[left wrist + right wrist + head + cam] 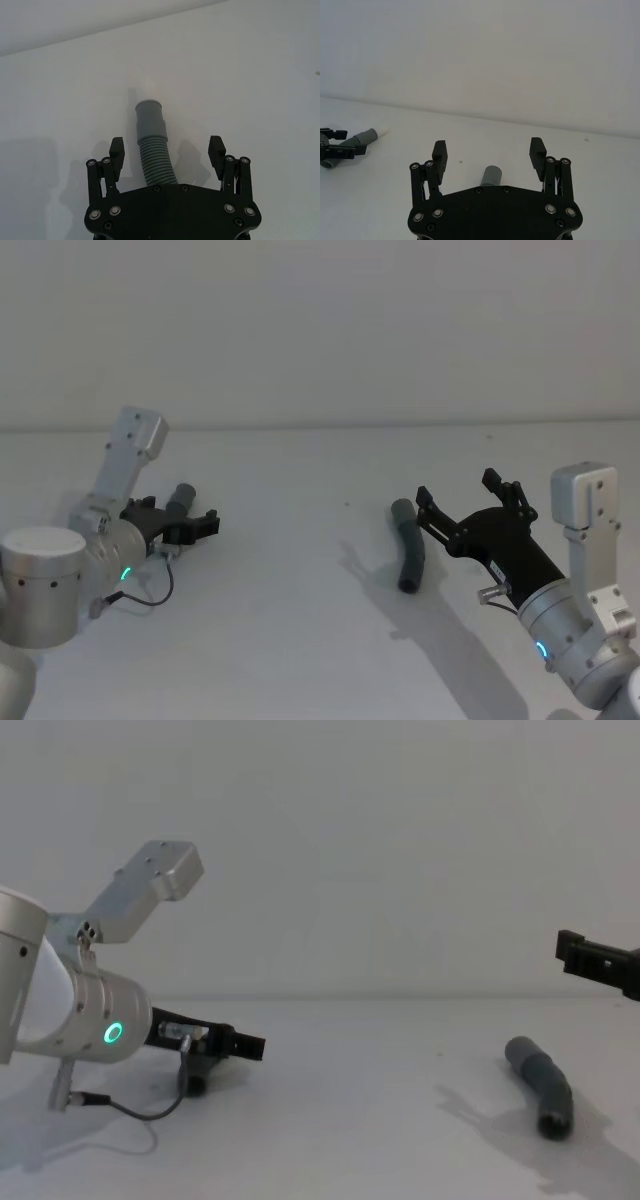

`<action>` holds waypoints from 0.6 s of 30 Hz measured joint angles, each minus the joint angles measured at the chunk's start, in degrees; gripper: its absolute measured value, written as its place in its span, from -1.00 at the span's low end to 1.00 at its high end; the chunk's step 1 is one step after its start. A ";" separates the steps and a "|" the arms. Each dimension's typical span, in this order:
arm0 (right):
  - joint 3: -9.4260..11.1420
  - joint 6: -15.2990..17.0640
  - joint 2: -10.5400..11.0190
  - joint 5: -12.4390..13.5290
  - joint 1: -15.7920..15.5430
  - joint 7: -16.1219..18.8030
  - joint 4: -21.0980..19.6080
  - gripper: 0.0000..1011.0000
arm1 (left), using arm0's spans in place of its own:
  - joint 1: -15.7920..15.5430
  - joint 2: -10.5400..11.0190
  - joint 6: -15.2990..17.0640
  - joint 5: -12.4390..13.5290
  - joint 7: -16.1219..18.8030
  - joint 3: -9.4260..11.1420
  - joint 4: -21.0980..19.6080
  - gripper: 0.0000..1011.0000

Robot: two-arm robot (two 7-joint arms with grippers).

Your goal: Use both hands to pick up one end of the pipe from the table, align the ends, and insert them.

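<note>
Setting: 1 matte white table (300,630) meeting a plain white wall (320,330) of nearly the same shade.
Tube pieces: 2, both dark grey, finger-thick and lying flat on the table, well apart from each other.
Ribbed tube piece (156,160): on the robot's left; it has a ribbed stretch, then a smooth grey collar.
Bent tube piece (410,545): right of centre; it is smooth-looking with a gentle bend, and its round end shows just past the right gripper's palm.
Grippers: 2, black, angular, plastic, each with 2 fingers, on silver-white round arms.
Left gripper (166,148): low at the table with its fingers spread wide, 1 on each side of the ribbed tube piece, neither touching it.
Right gripper (489,150): above the table just beside the bent tube piece, spread wide and holding nothing.
Ring lights: 2, green, 1 on each wrist.
Cable (150,598): 1 thin black loop beside the left wrist.
</note>
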 joint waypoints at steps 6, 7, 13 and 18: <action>0.00 0.00 0.00 0.00 0.00 0.00 0.00 0.98 | -1.34 -0.81 1.74 -0.19 -0.23 -0.35 1.53 0.98; 0.00 0.00 0.00 0.00 0.00 0.00 0.00 0.98 | -1.46 -0.89 1.91 -0.20 -0.25 -0.38 1.66 0.98; 0.00 0.00 0.00 0.00 0.00 0.00 0.00 0.98 | -2.33 -1.53 3.17 -0.35 -0.44 -0.74 2.76 0.98; 0.00 0.00 0.00 0.00 0.00 0.00 0.00 0.98 | -2.83 -1.87 3.92 -0.43 -0.63 -1.00 3.48 0.98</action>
